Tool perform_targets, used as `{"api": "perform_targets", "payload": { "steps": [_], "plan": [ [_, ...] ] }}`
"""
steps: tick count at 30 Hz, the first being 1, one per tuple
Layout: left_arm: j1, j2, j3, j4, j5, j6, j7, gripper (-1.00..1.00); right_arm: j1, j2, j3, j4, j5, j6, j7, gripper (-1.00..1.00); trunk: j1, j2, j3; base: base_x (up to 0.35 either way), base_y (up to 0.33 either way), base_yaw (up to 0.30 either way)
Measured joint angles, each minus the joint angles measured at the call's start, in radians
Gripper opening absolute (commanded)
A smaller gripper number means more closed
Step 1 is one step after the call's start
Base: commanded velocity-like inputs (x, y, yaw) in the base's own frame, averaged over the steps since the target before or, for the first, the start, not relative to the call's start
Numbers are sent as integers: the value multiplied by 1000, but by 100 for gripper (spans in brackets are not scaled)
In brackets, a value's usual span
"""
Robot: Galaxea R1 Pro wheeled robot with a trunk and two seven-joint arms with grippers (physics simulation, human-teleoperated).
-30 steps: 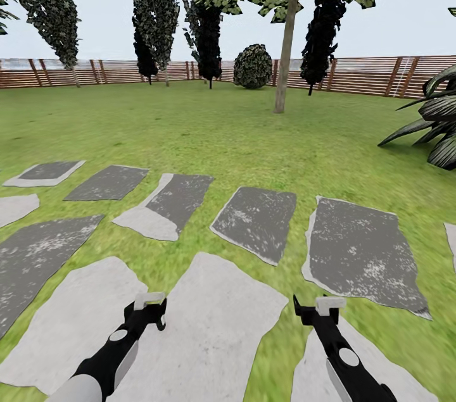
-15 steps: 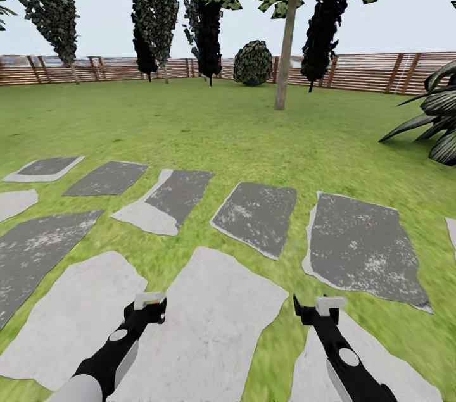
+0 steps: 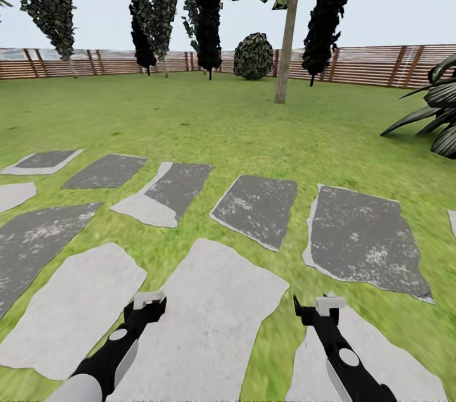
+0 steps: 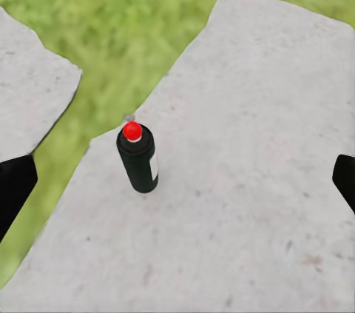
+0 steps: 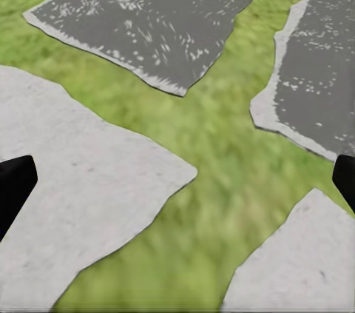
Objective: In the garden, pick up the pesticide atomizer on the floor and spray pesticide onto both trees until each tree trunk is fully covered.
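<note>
The pesticide atomizer (image 4: pixel 137 157), a dark bottle with a red cap, stands upright on a pale stone slab (image 4: pixel 244 180) in the left wrist view, a little way ahead of the open fingers. My left gripper (image 3: pixel 149 302) hangs open and empty over the pale slab (image 3: pixel 209 320) in the head view. My right gripper (image 3: pixel 329 307) is open and empty too, above grass and slabs. One tree with a bare, leaning trunk (image 3: pixel 286 41) rises far ahead on the lawn (image 3: pixel 209 117).
Grey stepping stones (image 3: pixel 256 209) lie across the grass in front of me. A brown slat fence (image 3: pixel 380 65) rings the lawn, with dark narrow trees (image 3: pixel 206 9) and a round bush (image 3: pixel 253 56) before it. A palm (image 3: pixel 437 117) spreads at the right.
The whole head view has shifted: fence, trees and stones sit slightly higher in the picture, so the camera moved. Both arms keep the same place in the view.
</note>
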Motion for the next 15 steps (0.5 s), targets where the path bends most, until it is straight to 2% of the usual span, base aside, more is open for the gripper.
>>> {"api": "perform_targets", "payload": {
  "steps": [4, 8, 15],
  "plan": [
    [0, -1, 3, 0, 1, 0, 0, 100, 0, 0, 1, 3, 0, 0, -1, 100, 15, -28, -19, 0, 0, 46],
    [0, -6, 4, -1, 1, 0, 1, 100, 0, 0, 1, 2, 0, 0, -3, 100, 31, -56, -37, 0, 0, 151],
    [0, -6, 5, 1, 1, -1, 2, 100, 0, 0, 0, 1, 0, 0, -3, 100, 34, -58, -73, 0, 0, 188]
  ]
}}
